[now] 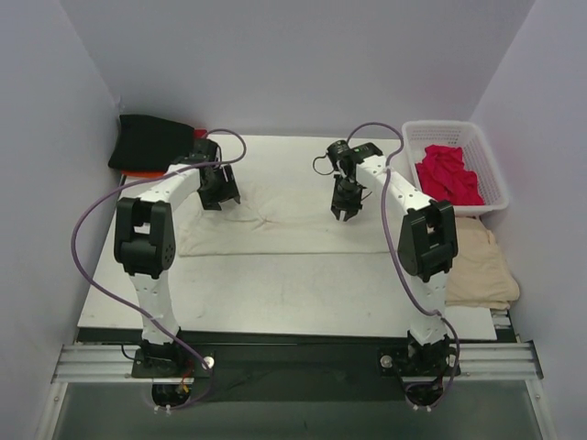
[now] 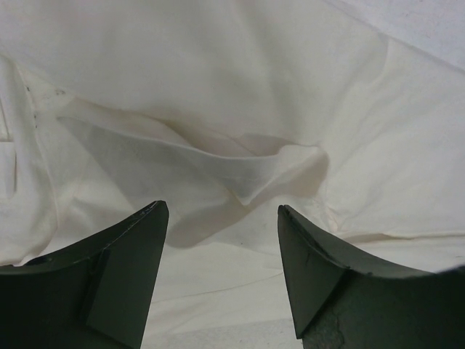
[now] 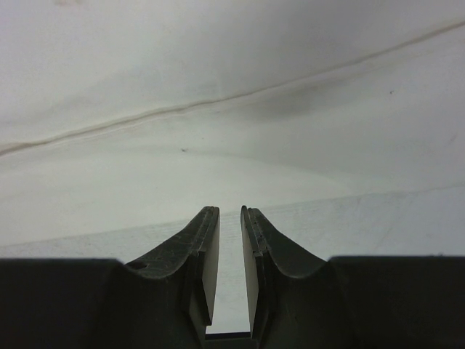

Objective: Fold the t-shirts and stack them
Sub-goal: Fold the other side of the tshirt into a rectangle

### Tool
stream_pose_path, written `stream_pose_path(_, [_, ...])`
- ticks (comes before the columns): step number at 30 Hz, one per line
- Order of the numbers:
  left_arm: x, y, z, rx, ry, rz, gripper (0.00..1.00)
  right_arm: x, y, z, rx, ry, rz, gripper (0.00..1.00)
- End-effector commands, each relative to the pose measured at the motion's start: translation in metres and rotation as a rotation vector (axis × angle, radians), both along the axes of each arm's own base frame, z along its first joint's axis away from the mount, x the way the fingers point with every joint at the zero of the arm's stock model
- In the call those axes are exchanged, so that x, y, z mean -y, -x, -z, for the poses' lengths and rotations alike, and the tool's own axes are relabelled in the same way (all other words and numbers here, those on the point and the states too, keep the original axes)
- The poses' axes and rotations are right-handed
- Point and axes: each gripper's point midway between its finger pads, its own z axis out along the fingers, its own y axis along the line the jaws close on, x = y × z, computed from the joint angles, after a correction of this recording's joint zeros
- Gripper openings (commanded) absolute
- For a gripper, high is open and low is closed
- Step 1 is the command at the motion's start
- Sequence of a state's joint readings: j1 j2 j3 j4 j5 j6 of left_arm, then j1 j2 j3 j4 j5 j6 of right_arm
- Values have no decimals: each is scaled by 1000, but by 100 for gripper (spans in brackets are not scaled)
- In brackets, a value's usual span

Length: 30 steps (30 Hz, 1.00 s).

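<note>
Your left fingers (image 2: 131,262) stand wide apart and hold nothing. They hang just above the cream-white t-shirt (image 1: 275,206), with a raised fold of its cloth (image 2: 254,171) lying ahead of the gap between them. Your right fingers (image 3: 196,247) are drawn almost together, leaving only a thin slit, and nothing shows between them. They point down at the same pale cloth, near its right half.

You have the cream-white t-shirt spread flat across the far middle of the tabletop (image 1: 303,293), with both arms reaching over it. The black t-shirt (image 1: 147,142) lies folded in the far left corner, on top of the orange-red t-shirt (image 1: 138,172), of which only an edge shows. The crimson t-shirt (image 1: 448,174) sits crumpled in the white basket (image 1: 491,174) at the far right. Just nearer than the basket, a beige cloth (image 1: 477,266) lies at the right edge of the tabletop.
</note>
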<state>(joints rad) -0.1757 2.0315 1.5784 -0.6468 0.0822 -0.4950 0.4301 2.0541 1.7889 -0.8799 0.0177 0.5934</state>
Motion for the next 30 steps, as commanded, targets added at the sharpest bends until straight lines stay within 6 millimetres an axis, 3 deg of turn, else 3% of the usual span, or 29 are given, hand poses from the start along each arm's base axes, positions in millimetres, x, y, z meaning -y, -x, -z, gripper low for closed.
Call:
stream_pose_path(1, [3, -12, -6, 31, 0, -8, 72, -2, 3, -3, -27, 5, -16, 21])
stream_pose_path(7, [-6, -19, -10, 49, -39, -55, 72, -47, -19, -21, 43, -83, -134, 21])
stream_pose_path(14, [-18, -35, -19, 61, -38, -122, 72, -108, -40, -18, 87, -162, -270, 22])
stream_pose_path(18, [-11, -41, -22, 59, -4, -112, 71, -138, -51, -12, 152, -188, -356, 22])
stream_pose_path(22, [-2, -38, -21, 43, 34, -89, 69, -163, -57, -2, 213, -211, -435, 22])
stream_pose_path(30, [-19, -25, -16, -17, 42, -165, 69, -214, -75, -3, 351, -327, -534, 24])
